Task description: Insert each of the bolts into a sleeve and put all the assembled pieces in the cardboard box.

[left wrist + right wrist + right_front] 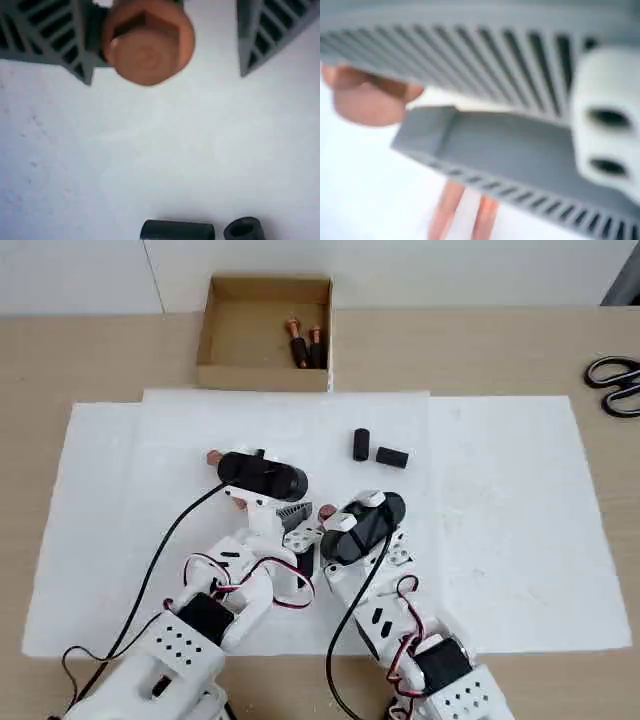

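A copper bolt (147, 42) shows head-on between the wide-apart grey fingers (50, 35) of my left gripper (160, 40), close to one finger and apart from the other. My right gripper (407, 112) has its jaws nearly together, apparently pinching that bolt (370, 102) at the tips. In the high view both grippers meet mid-paper around the bolt (327, 511). Two black sleeves (361, 444) (392, 456) lie just beyond; they lie close ahead in the left wrist view (177, 230) (243, 229). Two loose bolts (213, 457) (237, 503) lie beside the left arm. The cardboard box (225, 340) holds two assembled pieces (306, 345).
White paper (520, 520) covers the middle of the wooden table. Scissors (615, 383) lie at the right edge. Black cables trail from both arms toward the near edge.
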`<action>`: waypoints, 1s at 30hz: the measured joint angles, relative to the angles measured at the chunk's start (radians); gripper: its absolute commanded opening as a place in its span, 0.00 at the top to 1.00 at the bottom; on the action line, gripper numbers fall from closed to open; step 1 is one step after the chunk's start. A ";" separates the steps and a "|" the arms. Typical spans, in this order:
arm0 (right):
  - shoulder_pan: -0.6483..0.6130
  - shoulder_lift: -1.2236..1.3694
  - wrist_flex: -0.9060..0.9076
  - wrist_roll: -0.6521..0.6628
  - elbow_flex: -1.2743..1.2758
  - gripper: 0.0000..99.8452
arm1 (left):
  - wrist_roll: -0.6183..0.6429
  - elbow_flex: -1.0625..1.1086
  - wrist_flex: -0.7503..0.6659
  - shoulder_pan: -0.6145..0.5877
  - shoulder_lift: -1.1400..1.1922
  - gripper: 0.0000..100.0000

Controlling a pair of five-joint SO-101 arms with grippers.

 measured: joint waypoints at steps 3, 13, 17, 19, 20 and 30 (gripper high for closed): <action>0.000 0.000 0.000 0.000 0.000 1.00 | 0.000 0.000 0.000 0.000 0.000 0.82; 0.002 -0.002 0.000 0.000 0.000 1.00 | 0.000 -0.046 0.002 0.000 0.002 0.82; 0.002 -0.002 0.000 0.000 0.000 1.00 | 0.000 -0.052 0.002 0.000 0.002 0.82; 0.002 -0.002 0.000 0.000 0.000 1.00 | 0.000 -0.064 0.002 0.000 -0.008 0.82; 0.002 -0.002 0.000 0.000 0.000 1.00 | 0.000 -0.068 0.002 0.000 -0.020 0.82; 0.040 -0.002 0.000 0.000 0.000 1.00 | -0.002 -0.069 0.037 -0.095 -0.060 0.82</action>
